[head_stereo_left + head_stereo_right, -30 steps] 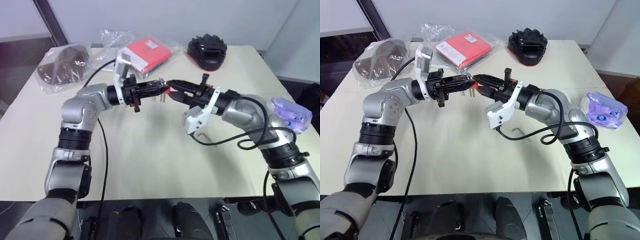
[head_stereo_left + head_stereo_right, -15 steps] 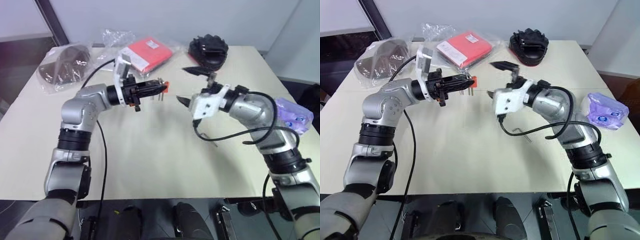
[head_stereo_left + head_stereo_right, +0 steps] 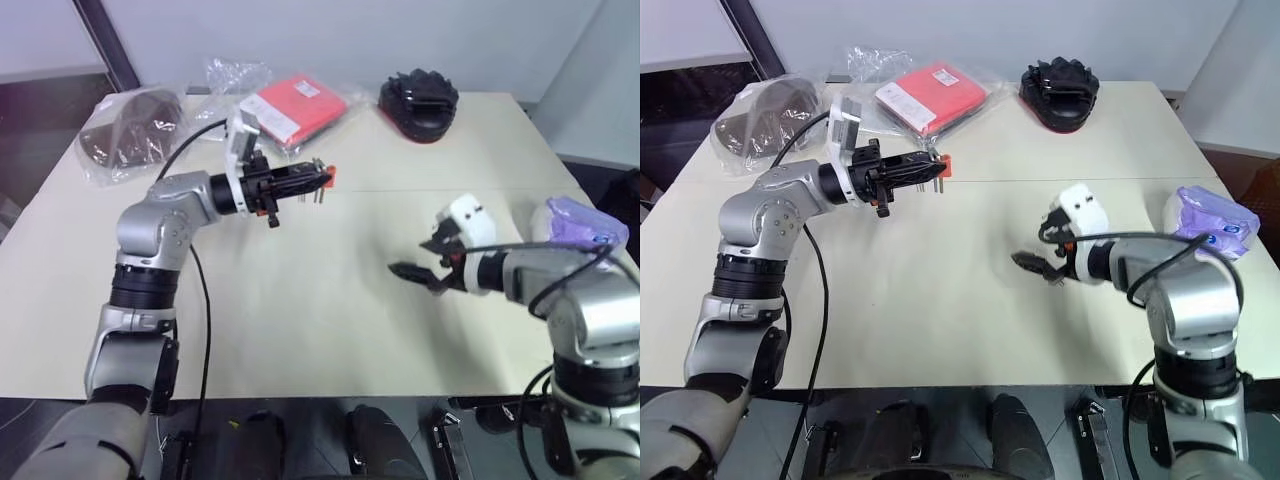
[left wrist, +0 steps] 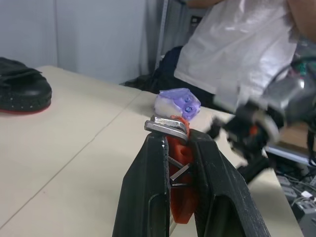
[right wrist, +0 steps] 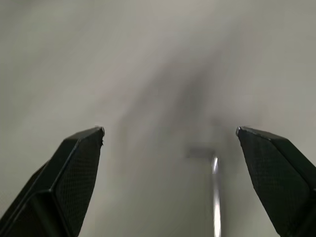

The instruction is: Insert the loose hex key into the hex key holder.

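Your table (image 3: 300,300) takes up most of the head views, pale and wide. Along its upper edge lie the bags: in the upper left, a clear plastic bag (image 3: 125,130) holds something dark and rounded, and just to the right of it, at upper centre, a crinkled clear wrapper (image 3: 230,75) spreads around a flat red packet (image 3: 295,105). To the right of those, near the top edge, sits a black padded item with a red rim (image 3: 418,103), not wrapped. At the far right edge of the table you have a small purple pack (image 3: 580,222).

Your left gripper (image 3: 322,180) is held above the table at left of centre, pointing toward the right of the frame. Its jaws are clenched on the hex key holder (image 4: 180,168), the small red block, with grey metal keys sticking out from between the fingers.

Your right gripper (image 3: 420,262) is low over the table at lower right, with its jaws spread wide and nothing between them. In the right wrist view you can see the loose hex key (image 5: 215,197) lying on the table surface between the two fingertips (image 5: 81,163), touching neither of them.
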Tool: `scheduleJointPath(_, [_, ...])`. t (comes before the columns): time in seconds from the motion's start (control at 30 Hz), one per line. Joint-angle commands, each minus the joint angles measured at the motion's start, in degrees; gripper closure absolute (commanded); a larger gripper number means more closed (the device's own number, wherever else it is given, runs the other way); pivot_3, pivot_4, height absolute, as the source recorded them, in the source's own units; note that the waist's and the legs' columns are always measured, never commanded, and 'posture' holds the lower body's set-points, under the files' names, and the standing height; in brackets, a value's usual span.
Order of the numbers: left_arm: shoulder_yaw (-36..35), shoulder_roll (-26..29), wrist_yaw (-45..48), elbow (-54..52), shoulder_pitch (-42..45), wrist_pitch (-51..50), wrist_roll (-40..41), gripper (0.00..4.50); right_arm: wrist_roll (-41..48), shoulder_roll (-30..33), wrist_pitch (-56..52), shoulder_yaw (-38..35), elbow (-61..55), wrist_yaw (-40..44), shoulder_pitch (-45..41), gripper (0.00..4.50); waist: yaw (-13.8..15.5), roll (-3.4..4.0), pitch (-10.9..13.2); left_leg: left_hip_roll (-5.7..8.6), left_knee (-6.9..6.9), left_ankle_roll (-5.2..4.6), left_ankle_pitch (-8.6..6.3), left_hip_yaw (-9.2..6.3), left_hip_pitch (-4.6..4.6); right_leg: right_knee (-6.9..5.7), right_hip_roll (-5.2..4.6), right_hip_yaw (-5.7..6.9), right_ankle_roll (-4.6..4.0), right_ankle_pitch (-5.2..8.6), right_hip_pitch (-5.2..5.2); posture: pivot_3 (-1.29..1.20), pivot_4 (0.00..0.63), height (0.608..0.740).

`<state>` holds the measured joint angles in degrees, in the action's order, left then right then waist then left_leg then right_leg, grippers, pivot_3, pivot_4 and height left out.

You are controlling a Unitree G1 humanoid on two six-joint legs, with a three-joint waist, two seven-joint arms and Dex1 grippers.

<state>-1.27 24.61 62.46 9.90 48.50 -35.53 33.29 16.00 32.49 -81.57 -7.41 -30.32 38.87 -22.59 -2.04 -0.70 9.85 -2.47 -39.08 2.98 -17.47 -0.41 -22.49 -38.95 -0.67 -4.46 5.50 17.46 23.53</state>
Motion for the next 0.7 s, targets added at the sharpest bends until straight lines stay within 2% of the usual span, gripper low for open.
scheduleJointPath(0.03, [-1.12, 0.61, -0.17, -3.01, -0.02, -0.43, 1.33, 4.45, -0.90, -0.46, 5.37, -0.54, 0.56, -4.00, 2.24, 0.02, -0.11, 0.00, 0.00, 0.00, 0.00, 0.00, 0.00, 0.00, 0.00, 0.00, 0.00, 0.00, 0.00, 0.00, 0.00, 0.00, 0.150, 0.740])
scheduleJointPath(0.43, [-1.18, 1.03, -0.81, -5.14, -0.78, -1.77, 1.64, 4.45, -0.80, 0.03, 14.75, 0.38, 9.26, -9.13, 4.48, 0.02, -0.29, -0.01, 0.01, -0.01, 0.02, 0.00, 0.00, 0.00, 0.00, 0.01, 0.03, 0.00, 0.03, 0.02, 0.00, 0.00, 0.150, 0.740])
scheduleJointPath(0.7, [-1.26, 1.55, -1.61, -5.94, -1.14, -1.99, 2.11, 4.45, -1.71, 1.19, 20.03, 4.00, 12.71, -9.34, 4.43, 0.02, -0.34, -0.01, 0.01, -0.01, 0.02, 0.00, 0.00, 0.00, 0.00, 0.02, 0.03, -0.01, 0.03, 0.02, 0.00, 0.00, 0.150, 0.740])
